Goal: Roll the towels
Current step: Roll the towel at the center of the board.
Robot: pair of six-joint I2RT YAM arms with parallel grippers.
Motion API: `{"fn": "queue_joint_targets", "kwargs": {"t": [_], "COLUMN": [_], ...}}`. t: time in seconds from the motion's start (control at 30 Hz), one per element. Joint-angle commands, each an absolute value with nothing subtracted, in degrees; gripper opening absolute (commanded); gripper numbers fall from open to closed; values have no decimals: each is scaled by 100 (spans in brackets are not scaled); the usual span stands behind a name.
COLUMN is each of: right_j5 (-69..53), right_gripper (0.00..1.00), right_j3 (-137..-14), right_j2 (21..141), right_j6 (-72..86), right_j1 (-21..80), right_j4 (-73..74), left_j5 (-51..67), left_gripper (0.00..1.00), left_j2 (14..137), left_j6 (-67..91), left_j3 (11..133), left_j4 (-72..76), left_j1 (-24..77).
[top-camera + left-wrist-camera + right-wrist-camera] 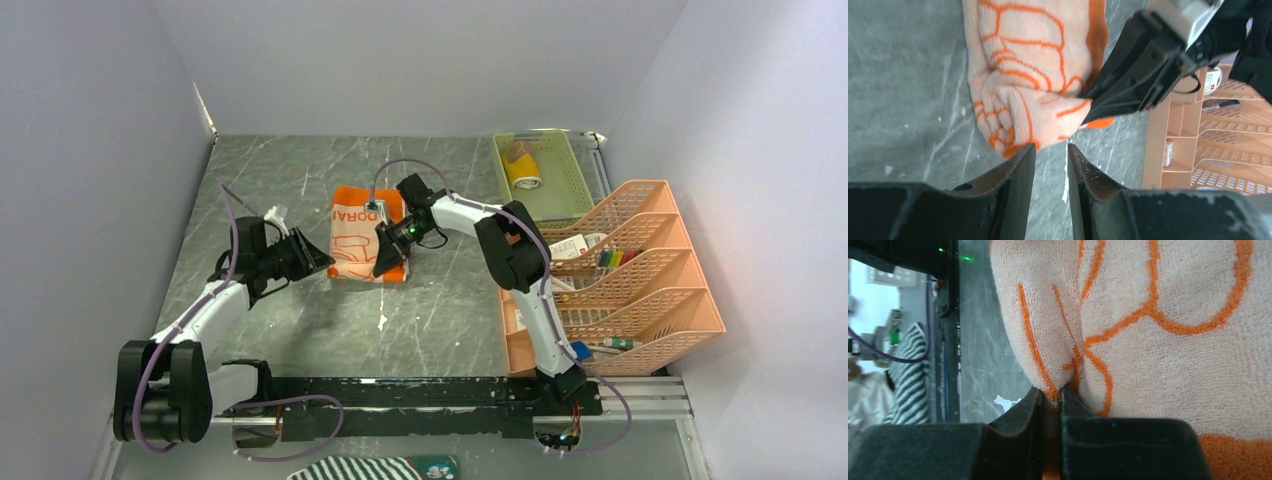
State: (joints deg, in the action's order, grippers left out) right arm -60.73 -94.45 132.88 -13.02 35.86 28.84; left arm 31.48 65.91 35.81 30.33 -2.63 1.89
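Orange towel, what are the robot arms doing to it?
The right gripper is pinching the near right corner of the orange towel, which lies partly folded on the table. The left gripper hovers just beside it, fingers slightly apart, holding nothing. A yellow towel sits rolled in the green tray.

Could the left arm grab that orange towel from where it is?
Probably yes: the left fingers sit just short of the towel, only bare table between, while the right fingers pinch another part.
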Motion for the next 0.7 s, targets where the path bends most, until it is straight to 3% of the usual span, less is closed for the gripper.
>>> {"fn": "queue_joint_targets", "kwargs": {"t": [0.0, 0.17, 0.5, 0.53, 0.57, 0.6, 0.63, 0.67], "right_j5": [-6331, -6235, -5601, -5388, -5183, -5034, -4917, -4731], "right_gripper": [0, 0, 0, 7, 32, 88, 98, 100], "right_j3": [-9895, -10093, -9979, -9940, -9867, -9763, -9616, -9427], "right_j2": [14005, 14323, 14155, 14039, 13895, 13711, 13471, 13203], "right_j6": [-1175, -946, -677, -641, -596, -606, -595, -524], "right_j1": [3444, 3411, 3413, 3415, 3413, 3419, 3419, 3419], "right_j4": [3998, 3998, 3689, 3626, 3537, 3435, 3263, 3024], "left_j5": [3479, 3605, 2668, 2578, 2509, 2449, 2407, 2359], "left_gripper": [41, 40, 34, 33, 33, 33, 33, 33], "left_j2": [6558, 6909, 8303, 8447, 8560, 8643, 8700, 8747], "left_j6": [3845, 3949, 3707, 3672, 3635, 3611, 3598, 3578], "left_j3": [2682, 2662, 2795, 2867, 2924, 2979, 3020, 3060], "left_j4": [499, 1127, 1656, 1632, 1608, 1593, 1580, 1552], "left_j1": [339, 797, 923, 923, 923, 923, 918, 922]}}
